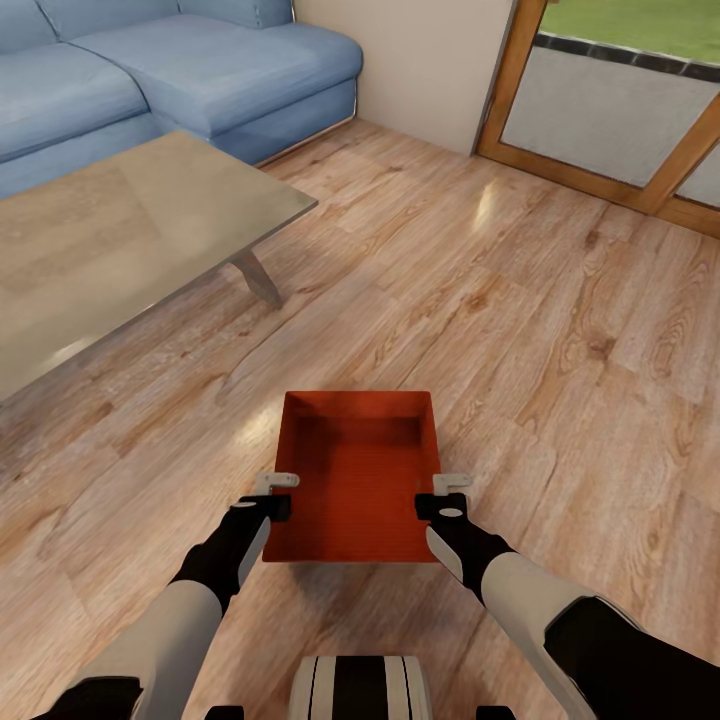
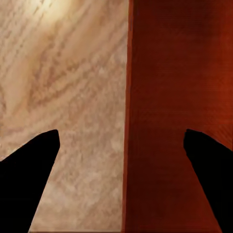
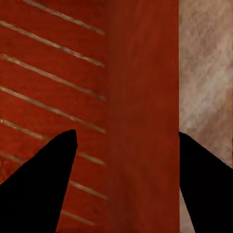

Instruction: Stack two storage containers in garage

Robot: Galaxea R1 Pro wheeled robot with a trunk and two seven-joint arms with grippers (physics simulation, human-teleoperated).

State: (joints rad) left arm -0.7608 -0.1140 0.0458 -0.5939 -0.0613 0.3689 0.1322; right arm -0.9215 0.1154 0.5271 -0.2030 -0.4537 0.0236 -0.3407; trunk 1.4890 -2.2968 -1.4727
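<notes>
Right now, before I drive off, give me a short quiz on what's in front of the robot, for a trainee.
1. True or false: the storage container has nothing inside it.
2. Pick one. The fingers of the left claw stand: A, both inside the container; B, one on each side of its side wall; C, both well clear of it, over the sofa.
3. Fill in the blank: under the container lies a light ____ plank floor.

Key: 1 true; 2 B; 3 wood.
</notes>
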